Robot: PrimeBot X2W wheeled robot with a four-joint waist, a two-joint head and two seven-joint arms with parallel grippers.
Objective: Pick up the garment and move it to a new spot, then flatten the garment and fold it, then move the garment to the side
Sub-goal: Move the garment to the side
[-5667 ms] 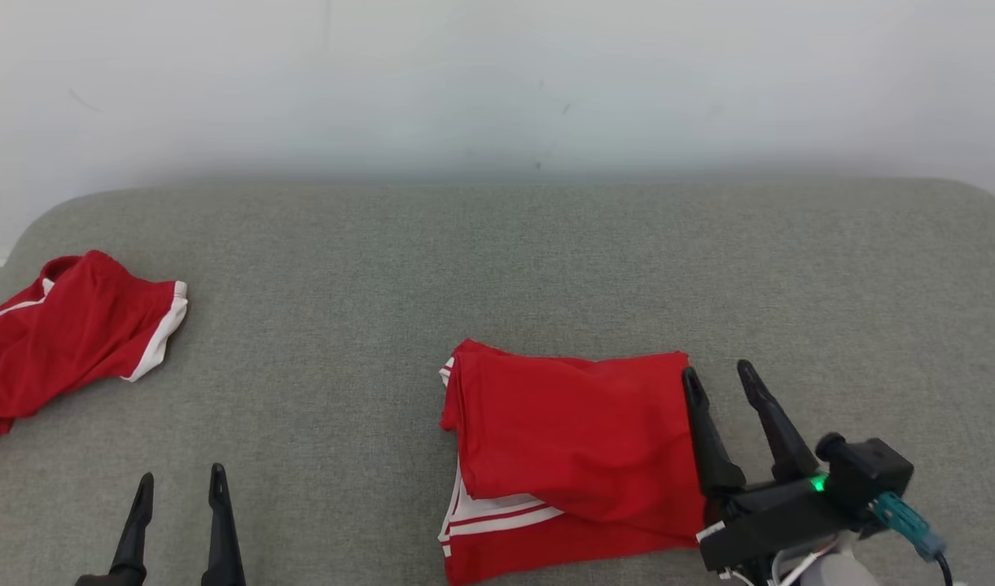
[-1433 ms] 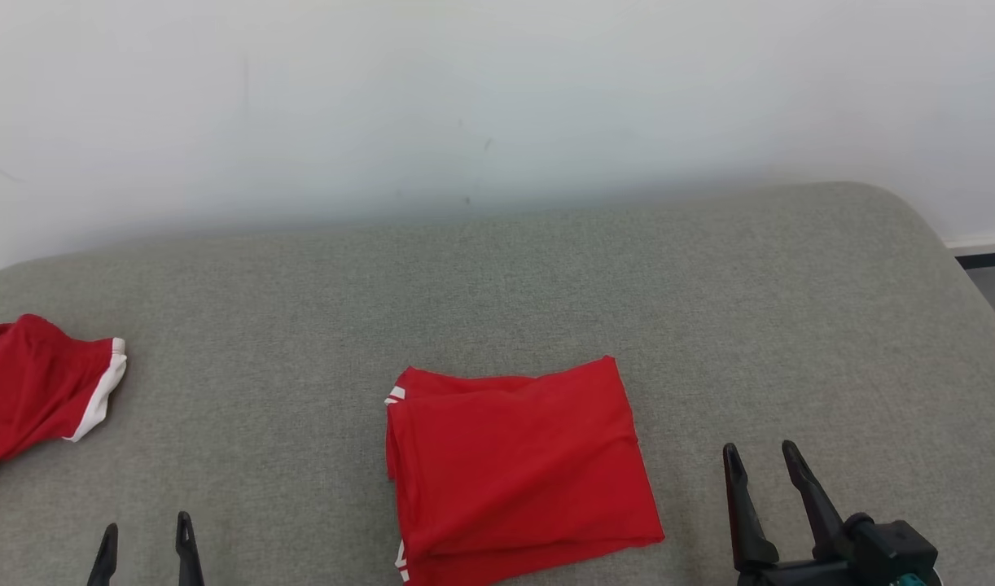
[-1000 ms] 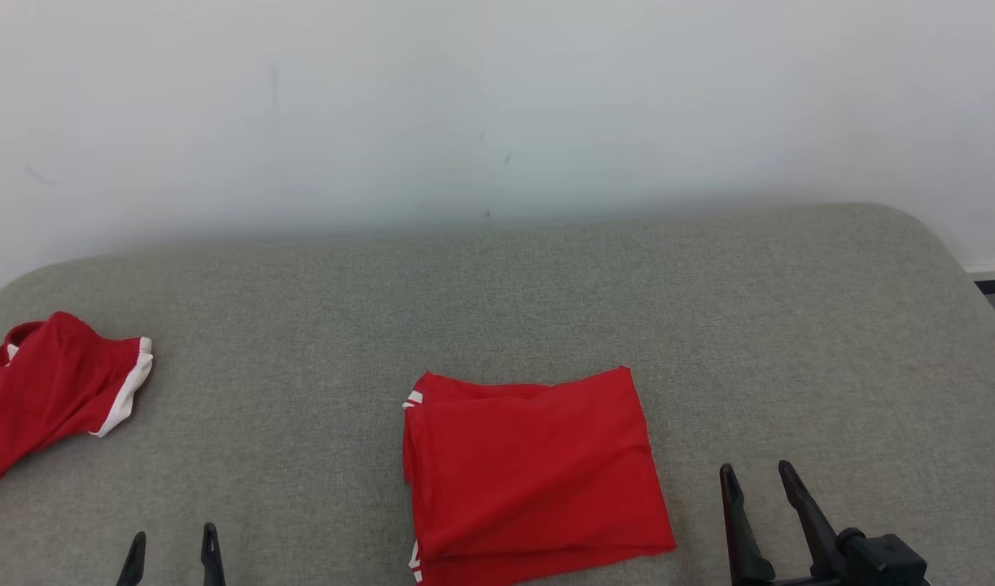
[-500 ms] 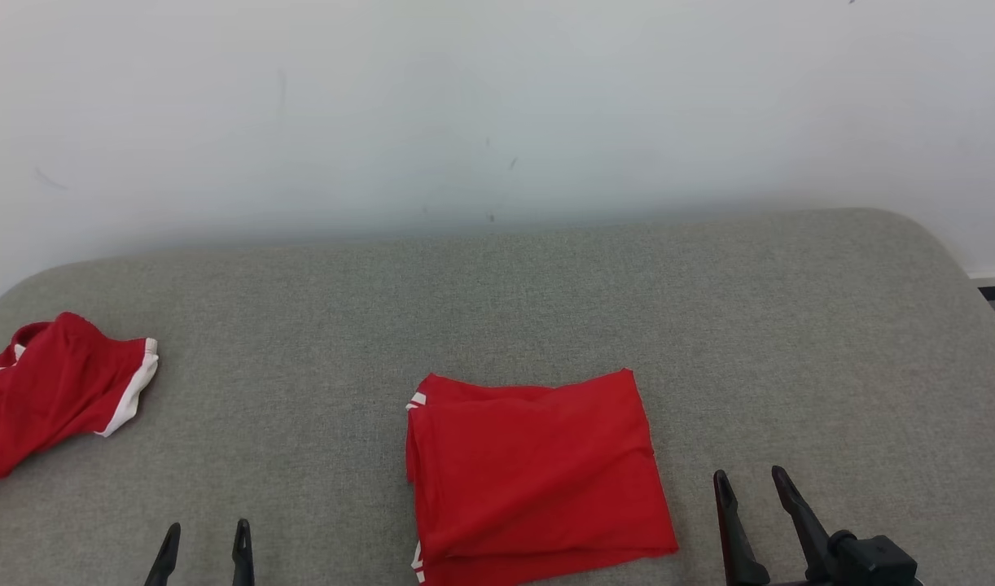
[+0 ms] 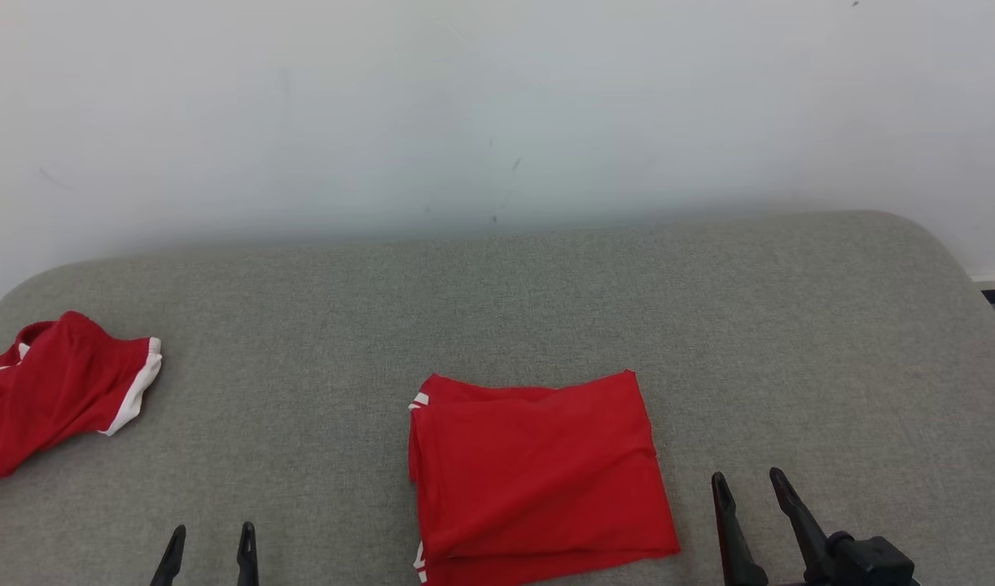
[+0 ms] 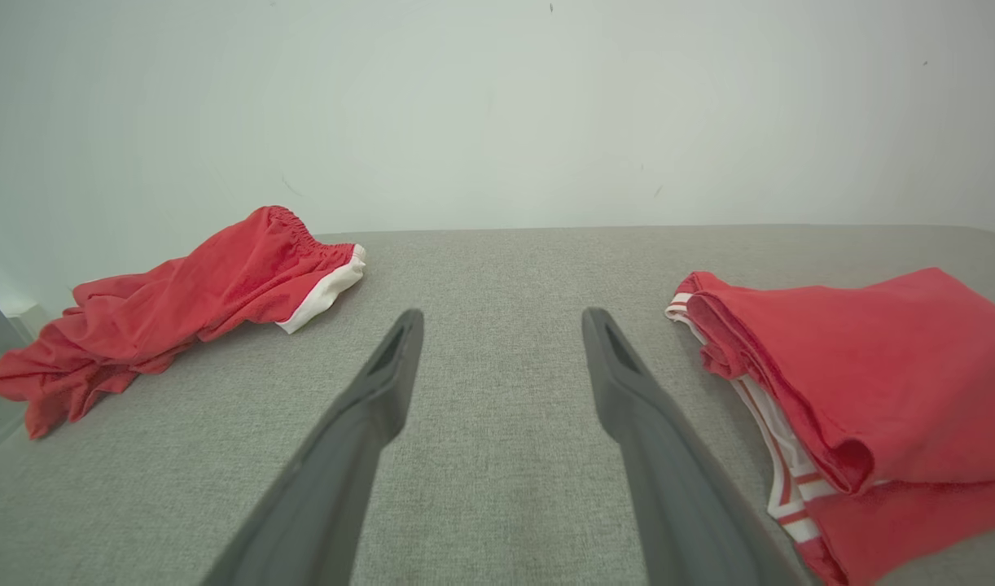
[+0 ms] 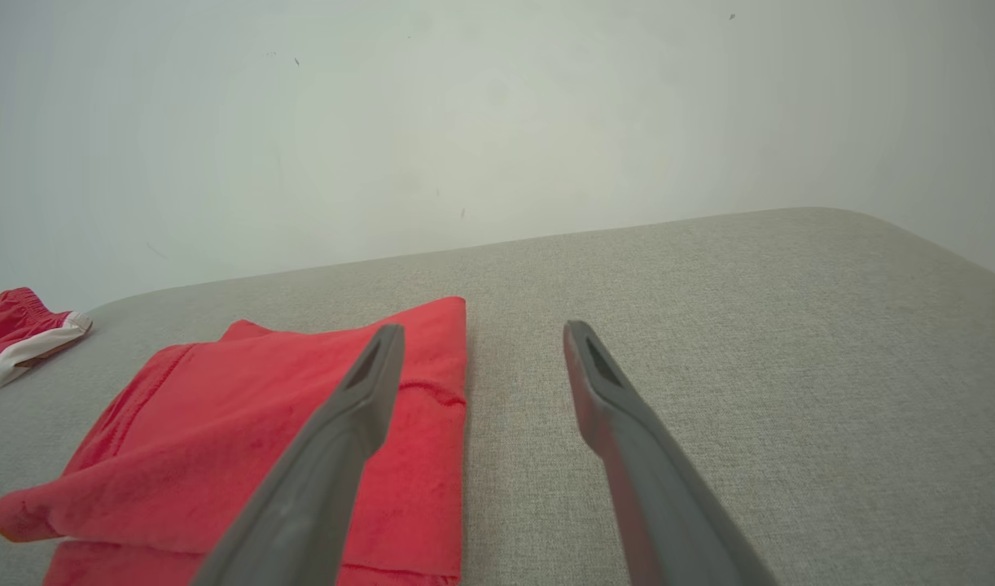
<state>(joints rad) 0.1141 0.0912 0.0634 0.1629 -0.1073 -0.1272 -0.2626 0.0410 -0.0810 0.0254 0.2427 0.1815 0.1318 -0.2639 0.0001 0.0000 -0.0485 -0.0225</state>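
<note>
- Currently, folded red shorts (image 5: 538, 472) lie flat as a rough rectangle on the grey upholstered surface (image 5: 497, 309), at its near middle. White striped trim shows along their left edge.
- Right gripper (image 5: 746, 476): jaws released, spread wide, nothing between them. It sits just beside the near right corner of the folded shorts, with bare grey fabric showing between it and the cloth in the head view.
- Left gripper (image 5: 212, 533): jaws likewise spread and empty, over bare surface at the near left, well apart from both garments.
- Second pair of red shorts (image 5: 50, 399), crumpled, with a white hem band and gathered waistband, lies at the far left edge.
- Plain white wall (image 5: 497, 98) behind.
</note>
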